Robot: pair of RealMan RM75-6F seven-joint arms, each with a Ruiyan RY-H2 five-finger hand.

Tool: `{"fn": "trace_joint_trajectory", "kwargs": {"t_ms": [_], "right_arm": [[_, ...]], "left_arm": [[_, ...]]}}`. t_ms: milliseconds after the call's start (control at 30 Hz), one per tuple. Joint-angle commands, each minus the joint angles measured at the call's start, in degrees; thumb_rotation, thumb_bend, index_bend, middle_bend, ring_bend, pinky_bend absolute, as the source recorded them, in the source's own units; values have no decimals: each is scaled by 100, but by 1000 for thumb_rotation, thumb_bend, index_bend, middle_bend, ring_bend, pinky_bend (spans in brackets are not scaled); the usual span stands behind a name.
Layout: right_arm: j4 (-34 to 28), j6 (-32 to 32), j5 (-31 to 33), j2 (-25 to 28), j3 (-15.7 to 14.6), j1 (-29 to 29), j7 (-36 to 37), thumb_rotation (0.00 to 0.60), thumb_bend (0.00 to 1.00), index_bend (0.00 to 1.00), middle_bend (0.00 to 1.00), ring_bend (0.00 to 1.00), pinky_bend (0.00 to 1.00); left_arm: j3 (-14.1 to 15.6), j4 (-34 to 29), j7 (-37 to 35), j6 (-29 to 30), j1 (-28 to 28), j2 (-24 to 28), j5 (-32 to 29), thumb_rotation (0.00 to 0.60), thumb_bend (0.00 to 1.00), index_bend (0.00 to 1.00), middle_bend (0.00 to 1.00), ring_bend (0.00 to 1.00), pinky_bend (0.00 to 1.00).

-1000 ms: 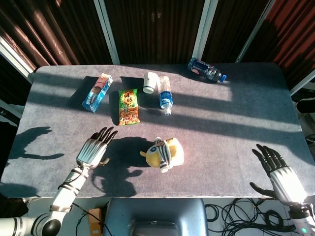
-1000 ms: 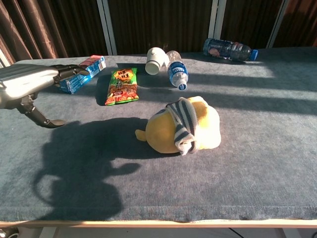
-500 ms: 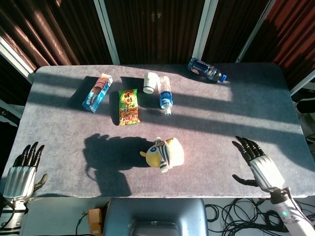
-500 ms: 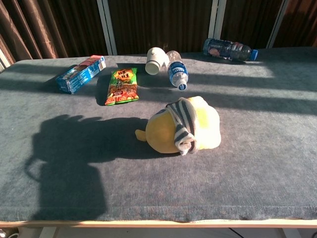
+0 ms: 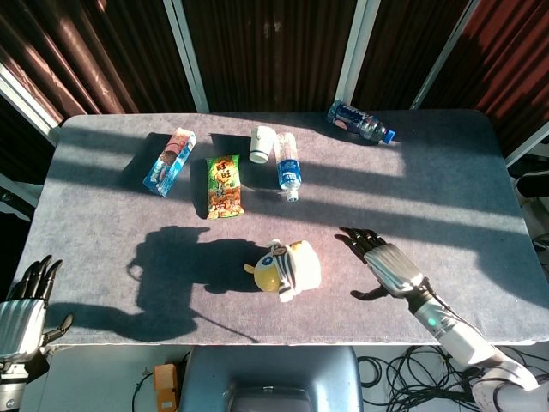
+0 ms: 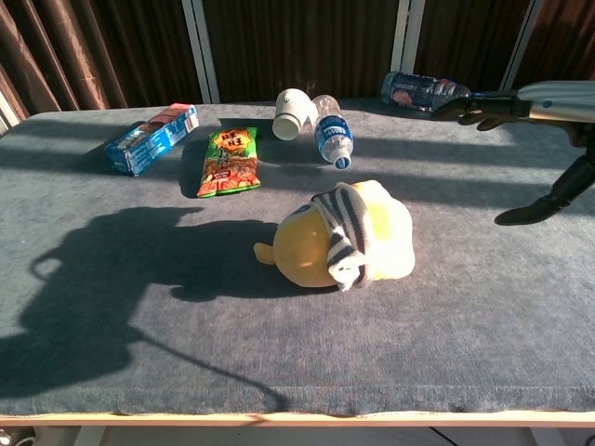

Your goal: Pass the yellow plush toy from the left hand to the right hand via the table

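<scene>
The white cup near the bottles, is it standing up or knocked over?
Knocked over. The white cup lies on its side on the table, beside a water bottle that is lying flat too.

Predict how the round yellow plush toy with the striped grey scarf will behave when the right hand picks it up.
The round yellow plush toy looks soft, so it would probably squash under the right hand. It seems light. Its rounded body might roll if nudged, though the fabric table cover should limit sliding.

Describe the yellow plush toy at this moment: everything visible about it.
The plush toy is round, soft and yellow, paler on the side toward the right robot hand, with a grey-and-white striped band wrapped around its middle. It lies on the grey table, near the front edge at centre, partly in shadow. Nothing holds or touches it.
</scene>
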Motion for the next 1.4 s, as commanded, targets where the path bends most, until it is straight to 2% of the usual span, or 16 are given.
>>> {"fn": "trace_joint_trajectory", "kwargs": {"t_ms": [33,200,433,600,700,767,833,933,1000,1100,1167,1233,1400], "right_arm": [[40,-631,935,-534,275,596,-830,600,94,0,0,0,69],[247,-797,1856,-1069,309,977,-1649,600,94,0,0,0,69],[644,-1015,2971,-1587,325,1459,-2077,600,94,0,0,0,69],[1206,-1039,3271,-2036,335,1679,-2069,600,94,0,0,0,99],[1482,-1021,3128,-2256,402,1662,-1755,600,94,0,0,0,147],[1651,-968,2886,-2385,456,1604,-1456,600,94,16,1,3,217],[1874,-850,2507,-2544,515,1522,-1053,600,94,92,38,47,302],[2206,-618,1905,-2763,571,1406,-367,600,94,296,194,224,471],[2401,-497,1519,-2855,565,1348,138,600,94,473,346,397,643],[2647,-284,1030,-2910,496,1289,667,600,99,683,512,556,808],[2799,-74,811,-2944,456,1242,803,600,105,798,592,624,878],[2953,189,617,-2959,414,1177,848,600,106,864,634,661,915],[2953,717,431,-2675,359,910,842,600,107,874,642,668,924]], "left_arm": [[-46,-15,-90,14,65,51,55,600,256,0,0,8,249],[-132,16,-291,83,191,101,113,600,254,0,0,19,261],[-309,-3,-498,199,343,147,91,600,256,0,0,25,264],[-371,26,-651,203,427,179,121,600,256,0,0,30,268],[-451,26,-599,205,469,171,41,600,256,0,0,39,280],[-487,22,-592,219,498,160,21,600,256,0,0,44,286],[-511,22,-621,210,520,163,28,600,255,0,0,45,287],[-534,30,-631,172,538,170,42,600,256,0,0,45,287],[-548,18,-638,139,550,181,39,600,256,0,0,45,287],[-570,11,-645,112,571,193,44,600,255,0,0,45,287],[-583,12,-636,98,581,190,48,600,256,0,0,44,287],[-584,12,-589,60,580,185,73,600,255,0,0,44,287],[-562,-9,-480,-45,558,176,182,600,255,0,0,46,288]]}}
